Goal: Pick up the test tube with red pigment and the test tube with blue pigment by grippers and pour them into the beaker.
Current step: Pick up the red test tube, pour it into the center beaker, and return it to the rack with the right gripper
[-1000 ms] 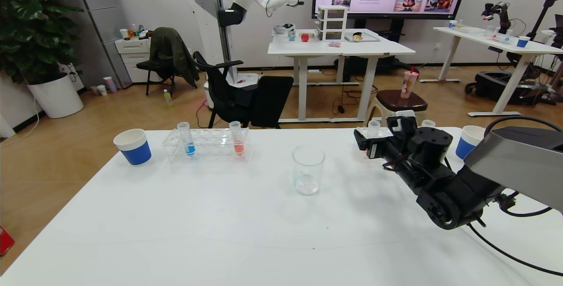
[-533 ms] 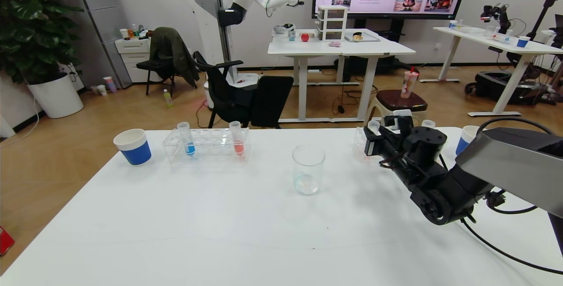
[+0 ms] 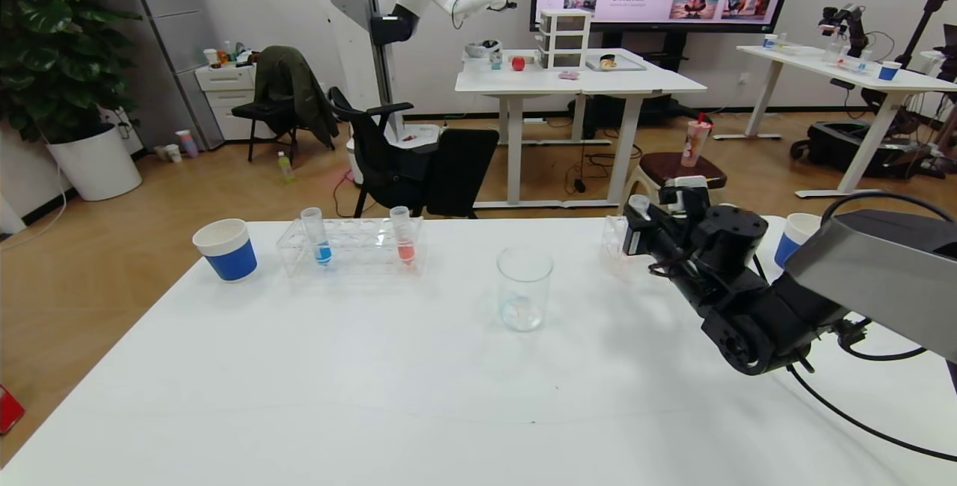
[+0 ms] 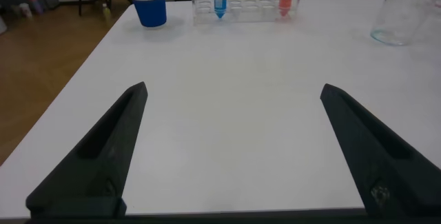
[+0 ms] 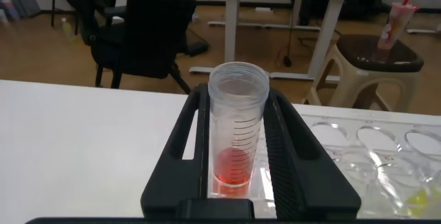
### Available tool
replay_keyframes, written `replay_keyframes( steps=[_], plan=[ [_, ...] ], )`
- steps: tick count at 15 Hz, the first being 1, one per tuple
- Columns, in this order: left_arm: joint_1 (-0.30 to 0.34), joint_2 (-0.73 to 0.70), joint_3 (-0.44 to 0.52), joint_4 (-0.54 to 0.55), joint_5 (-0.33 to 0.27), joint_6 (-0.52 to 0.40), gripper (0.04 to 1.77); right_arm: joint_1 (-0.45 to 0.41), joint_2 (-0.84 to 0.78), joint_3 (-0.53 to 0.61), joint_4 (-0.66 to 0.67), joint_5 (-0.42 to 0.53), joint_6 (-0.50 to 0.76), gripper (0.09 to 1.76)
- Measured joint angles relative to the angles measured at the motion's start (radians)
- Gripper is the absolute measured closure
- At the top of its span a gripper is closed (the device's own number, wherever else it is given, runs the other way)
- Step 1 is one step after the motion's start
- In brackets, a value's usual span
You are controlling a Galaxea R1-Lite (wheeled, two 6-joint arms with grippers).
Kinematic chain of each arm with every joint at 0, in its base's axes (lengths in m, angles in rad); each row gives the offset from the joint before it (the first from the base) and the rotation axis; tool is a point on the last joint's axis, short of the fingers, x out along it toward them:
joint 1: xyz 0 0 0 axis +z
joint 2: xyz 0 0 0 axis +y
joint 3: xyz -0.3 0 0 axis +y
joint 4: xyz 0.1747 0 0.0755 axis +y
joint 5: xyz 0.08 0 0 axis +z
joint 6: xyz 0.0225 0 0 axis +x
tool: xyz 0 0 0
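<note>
My right gripper is shut on the test tube with red pigment at the clear rack on the table's right. In the right wrist view the tube stands upright between the two black fingers, with orange-red liquid at its bottom. The test tube with blue pigment stands in the left rack, with a salmon-red twin tube beside it. The beaker stands mid-table. My left gripper is open and empty over bare table, facing that rack.
Blue-banded paper cups stand at the far left and far right. A tube with yellow-green liquid sits in the right rack. A black chair and a stool stand beyond the table's far edge.
My right gripper has shifted a little right and up at the right rack, and the red tube's rim has risen with it. The left racks, beaker and cups have not moved.
</note>
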Motion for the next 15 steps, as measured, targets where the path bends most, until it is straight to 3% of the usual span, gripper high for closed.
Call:
replay_keyframes(
  steps=[5, 10, 15],
  plan=[
    [0.0, 0.0, 0.0, 0.0, 0.0, 0.0, 0.06, 0.003, -0.159, -0.008, 0.129, -0.001, -0.01, 1.34],
    [0.0, 0.0, 0.0, 0.0, 0.0, 0.0, 0.06, 0.04, -0.254, 0.054, 0.118, 0.022, -0.121, 1.34],
    [0.0, 0.0, 0.0, 0.0, 0.0, 0.0, 0.06, 0.085, -0.202, 0.021, -0.035, 0.237, -0.344, 1.34]
  ],
)
